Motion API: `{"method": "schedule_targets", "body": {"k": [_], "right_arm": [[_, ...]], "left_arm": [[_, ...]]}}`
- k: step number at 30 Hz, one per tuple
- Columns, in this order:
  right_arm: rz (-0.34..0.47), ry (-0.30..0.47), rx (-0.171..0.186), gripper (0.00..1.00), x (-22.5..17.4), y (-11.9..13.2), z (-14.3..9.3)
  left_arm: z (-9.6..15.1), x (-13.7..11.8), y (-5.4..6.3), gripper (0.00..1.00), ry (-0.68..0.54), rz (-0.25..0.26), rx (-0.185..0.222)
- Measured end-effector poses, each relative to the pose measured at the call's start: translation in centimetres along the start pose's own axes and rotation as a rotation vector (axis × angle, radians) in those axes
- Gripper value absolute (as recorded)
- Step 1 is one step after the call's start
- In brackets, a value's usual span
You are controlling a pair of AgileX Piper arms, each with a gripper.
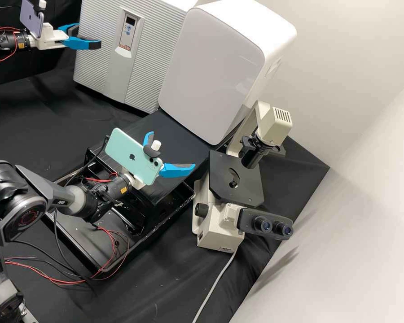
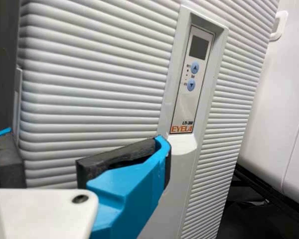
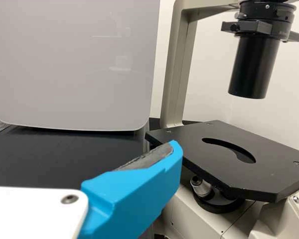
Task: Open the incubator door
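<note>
At high view's eleven o'clock, the open left gripper (image 1: 90,35) is facing the stiff, heavy-seeming incubator door (image 1: 101,54), its nine-o'clock edge (image 1: 79,60) probably offering good hold, the right gripper (image 1: 173,149) also gaping.

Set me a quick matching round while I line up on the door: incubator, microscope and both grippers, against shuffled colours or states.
1. Incubator
2. Left gripper
3. Microscope
4. Right gripper

A. Open, beside a mint green phone
B. Cream with a black stage
C. Door closed
D. Open, beside a purple phone

1-C, 2-D, 3-B, 4-A
</note>
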Motion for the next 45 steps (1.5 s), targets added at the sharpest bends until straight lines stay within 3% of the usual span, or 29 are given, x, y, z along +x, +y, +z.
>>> {"method": "schedule_targets", "body": {"k": [8,16,22,36,45], "right_arm": [[0.000,0.000,0.000,1.00,0.0,0.0,0.0],[0.000,0.000,0.000,1.00,0.0,0.0,0.0],[0.000,0.000,0.000,1.00,0.0,0.0,0.0],[0.000,0.000,0.000,1.00,0.0,0.0,0.0],[0.000,0.000,0.000,1.00,0.0,0.0,0.0]], "left_arm": [[0.4,-0.8,0.2,0.00,0.030,-0.003,-0.018],[1.7,-2.1,0.4,0.00,0.054,-0.037,0.059],[2.3,-2.7,0.6,0.00,0.074,-0.060,0.090],[2.9,-4.0,0.4,0.00,0.087,-0.064,0.073],[4.9,-7.0,-0.2,0.00,0.031,-0.087,0.080]]}}
